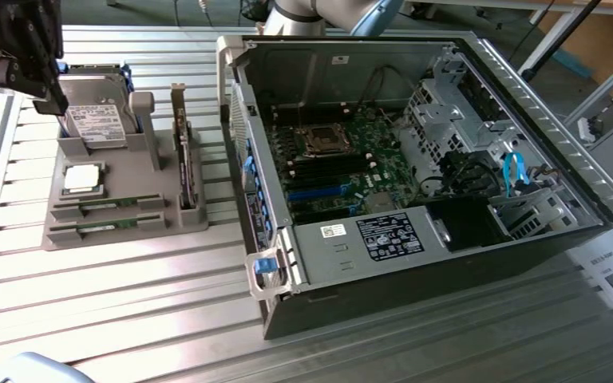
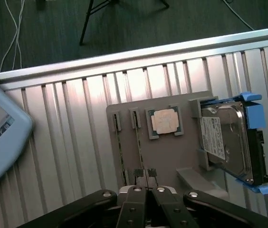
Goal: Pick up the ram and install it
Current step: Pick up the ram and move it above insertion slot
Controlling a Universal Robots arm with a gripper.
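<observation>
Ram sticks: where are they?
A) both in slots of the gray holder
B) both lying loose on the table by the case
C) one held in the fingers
A: one ram stick and the second stick sit in side-by-side slots of the holder, beside the CPU. The fingers are shut with no stick between them.

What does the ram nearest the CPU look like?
Left of the open computer case in the exterior view sits a grey parts holder. Next to its square silver CPU lies the ram, a thin green stick in a slot, with a twin beyond. Both are far lower than the upright expansion card and hard drive.
</observation>
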